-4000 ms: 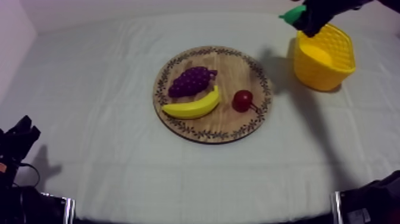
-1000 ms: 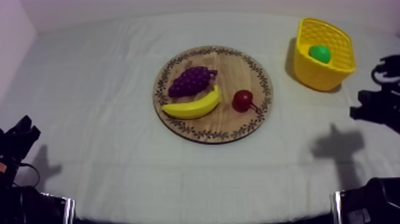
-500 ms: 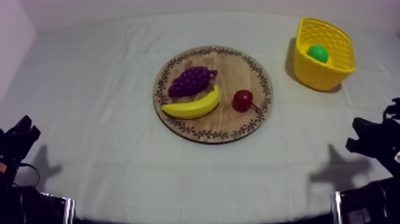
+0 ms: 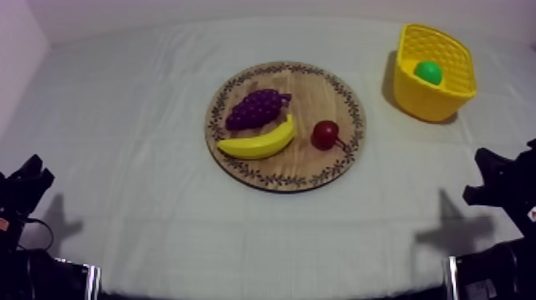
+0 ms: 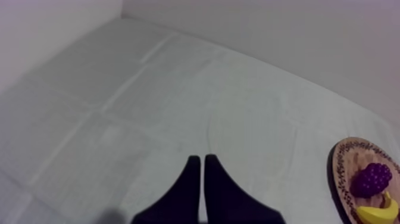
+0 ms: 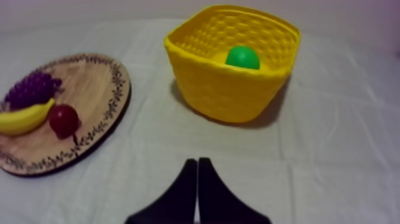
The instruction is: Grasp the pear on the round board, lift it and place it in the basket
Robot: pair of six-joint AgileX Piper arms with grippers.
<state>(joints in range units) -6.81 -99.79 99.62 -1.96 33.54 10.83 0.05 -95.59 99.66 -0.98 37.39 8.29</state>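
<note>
Pear [image 4: 428, 72] lies inside the basket [image 4: 435, 104], green against the yellow weave, near the front wall. From above I see the basket standing upright on the cloth [image 4: 143, 96] at 2 o'clock from the board [image 4: 319, 88], well apart from it. On the board, the grapes [image 4: 255, 108] sit at 10 o'clock, the banana [image 4: 257, 142] at 8 o'clock, touching them, and the red fruit [image 4: 325, 134] at 3 o'clock, just beside the banana's tip. My right gripper [image 6: 197, 162] has its fingers pressed together in a narrow wedge with nothing between them; it hangs over bare cloth, at the table's 4 o'clock, with the basket ahead of it. My left gripper [image 5: 202, 159] is likewise closed on nothing, low at the table's 8 o'clock, over bare cloth well apart from the board.
</note>
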